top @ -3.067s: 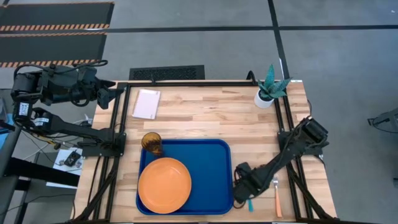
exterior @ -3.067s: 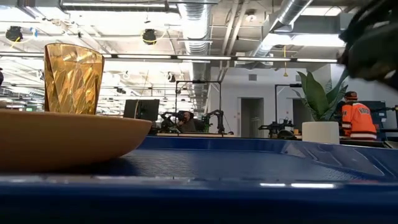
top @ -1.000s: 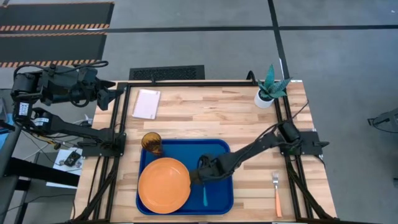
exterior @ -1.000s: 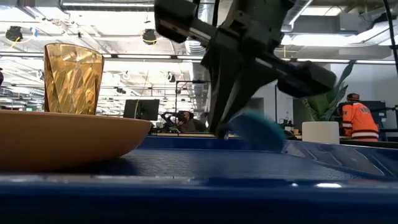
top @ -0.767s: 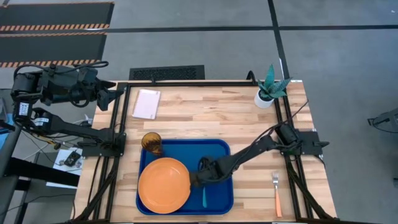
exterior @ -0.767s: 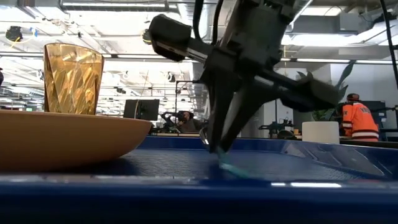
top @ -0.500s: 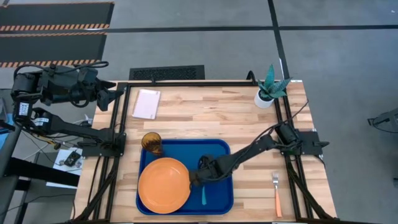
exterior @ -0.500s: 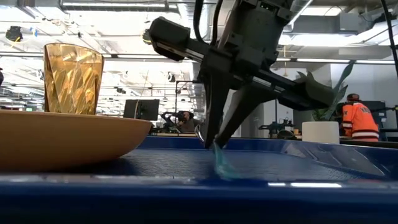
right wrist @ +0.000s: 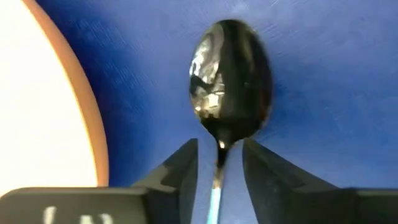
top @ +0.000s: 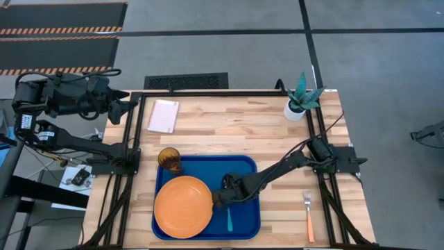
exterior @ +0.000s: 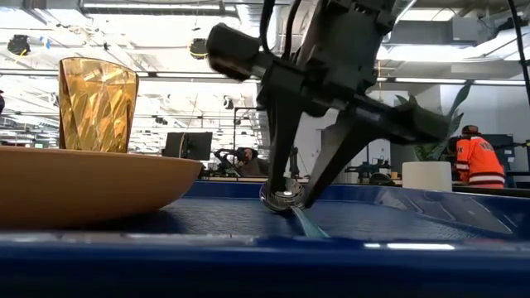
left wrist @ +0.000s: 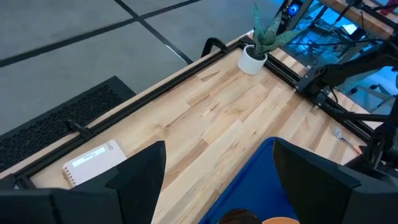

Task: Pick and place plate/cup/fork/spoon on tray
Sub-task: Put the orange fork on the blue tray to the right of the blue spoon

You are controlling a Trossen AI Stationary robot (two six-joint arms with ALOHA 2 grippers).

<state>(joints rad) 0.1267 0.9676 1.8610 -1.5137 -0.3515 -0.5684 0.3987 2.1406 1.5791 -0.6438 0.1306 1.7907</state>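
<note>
**Status: 2 of 4 items fully on the tray, spoon being set down, fork outstanding**

1. Plate [top: 183, 216]: lies flat inside the tray [top: 244, 167], in its near-left part. Judged done.

2. Cup [top: 169, 159]: stands upright at the tray's far-left corner. The high view does not settle whether its base is inside the rim or just outside it on the table [top: 229, 132]. The low view shows it behind the plate but does not resolve this either. Check before counting it as placed.

3. Spoon [top: 228, 216]: lies on the tray floor just to the right of the plate, bowl pointing away from the near edge. The right gripper [top: 219, 200] is low over the bowl end. In the right wrist view its fingers [right wrist: 177, 168] stand to either side of the spoon's neck with a visible gap, so the jaws are released and not clamping the handle. The spoon appears to rest on the tray by its own weight. Judged placed, pending withdrawal of the arm.

4. Fork [top: 309, 214]: lies on the bare table, right of the tray and well apart from it. Not yet picked. This is the remaining item.

5. Left gripper [left wrist: 217, 168]: parked off the table's far-left corner, jaws spread wide, holding nothing.
</note>
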